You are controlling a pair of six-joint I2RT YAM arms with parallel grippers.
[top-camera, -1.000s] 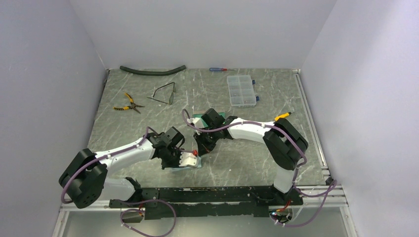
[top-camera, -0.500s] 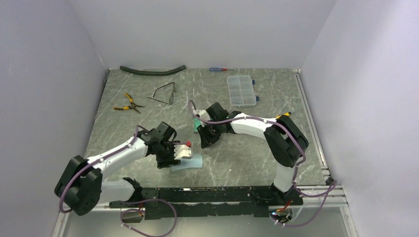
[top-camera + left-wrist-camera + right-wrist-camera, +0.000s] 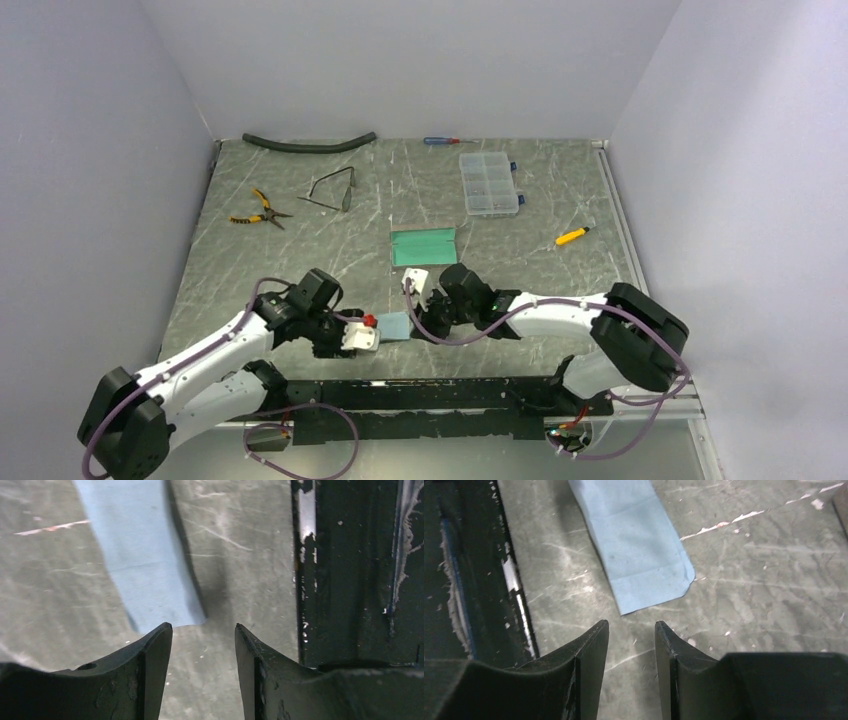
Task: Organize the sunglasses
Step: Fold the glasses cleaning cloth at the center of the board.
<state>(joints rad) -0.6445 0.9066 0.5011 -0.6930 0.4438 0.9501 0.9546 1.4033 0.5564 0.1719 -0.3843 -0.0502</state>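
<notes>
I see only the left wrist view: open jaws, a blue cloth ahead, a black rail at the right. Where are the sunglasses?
Observer: The sunglasses lie untouched at the far left of the table, right beside the pliers.
Operator: Is the other arm holding anything?
Observer: No, the right gripper is open and empty.
Operator: Anything beyond the cloth?
Observer: Past the blue cloth, mid-table, a teal-lined case lies open with nothing in it.
</notes>
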